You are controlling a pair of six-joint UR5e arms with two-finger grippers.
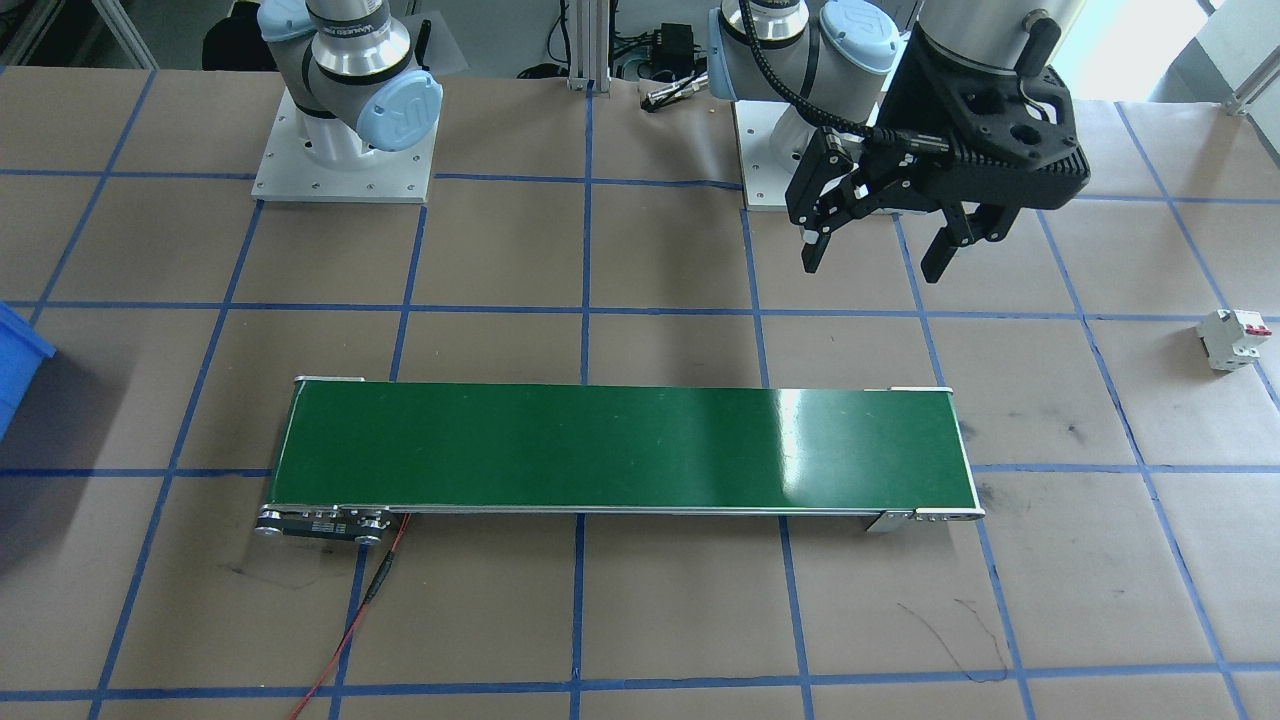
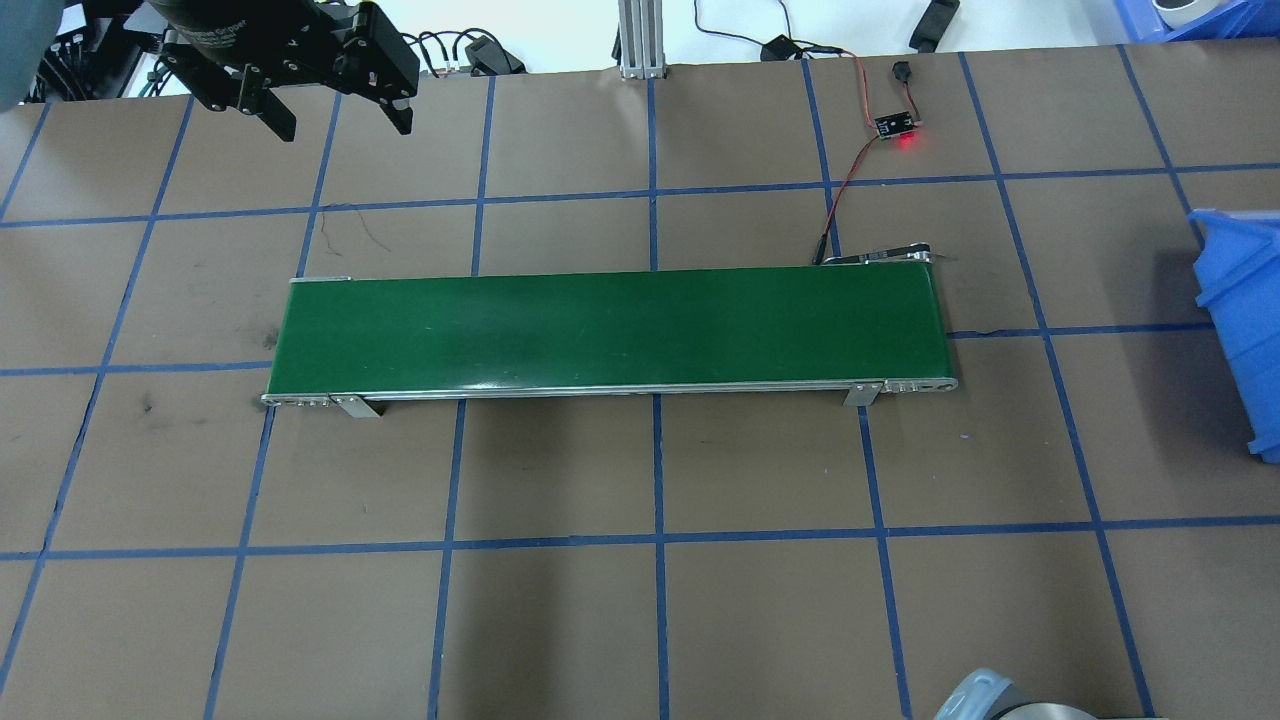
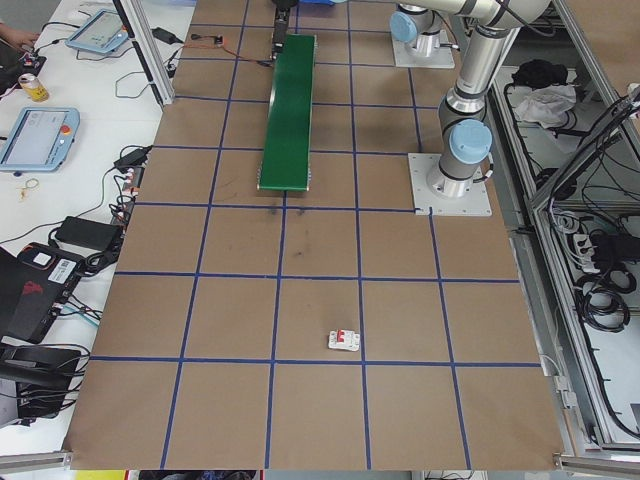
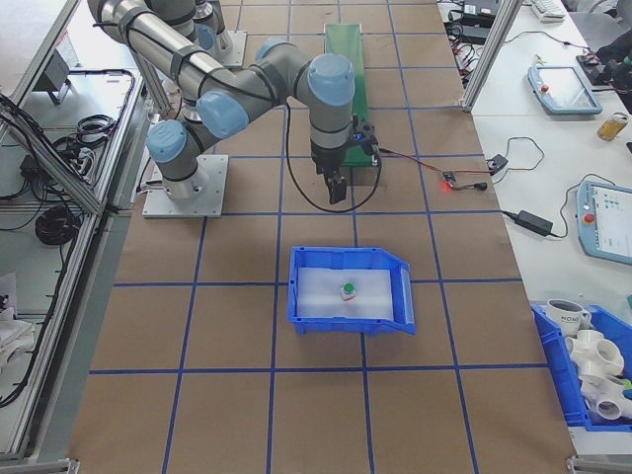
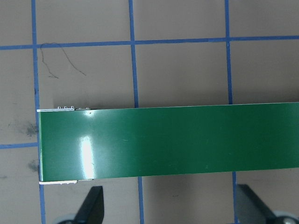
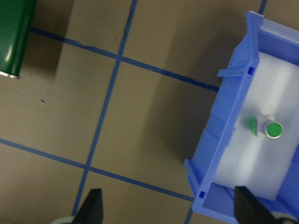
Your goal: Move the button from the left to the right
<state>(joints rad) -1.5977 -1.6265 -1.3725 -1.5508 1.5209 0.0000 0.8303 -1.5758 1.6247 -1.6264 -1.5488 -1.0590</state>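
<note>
Table: brown paper covering, marked into squares by blue tape lines; scuffs and pen marks near the conveyor's left end.
Room: aluminium frame posts at the table edge; side benches with teach pendants, cables and a drink can; a further blue bin of white fittings at the right-end bench.
Conveyor: green belt, long and narrow, mid-table. It lies below and ahead of the left gripper, and the left wrist view looks straight down on its left end.
Blue bin: open-fronted, white foam lining. It sits on the table just in front of the right gripper, off the conveyor's right end.
Bin contents: the button, green cap up, alone on the foam; in the right wrist view it lies ahead of and to one side of the fingertips, not touching them.
Left gripper: fingers apart, nothing between them, hanging above bare table beside the conveyor's left end.
Right gripper: fingers point down, between conveyor end and bin; wrist view shows the two fingertips wide apart, holding nothing.
Circuit breaker: white with red switch, on the table well apart from the left gripper, toward the table's left end.
Sensor board: red light lit, wired to the conveyor's right end.
</note>
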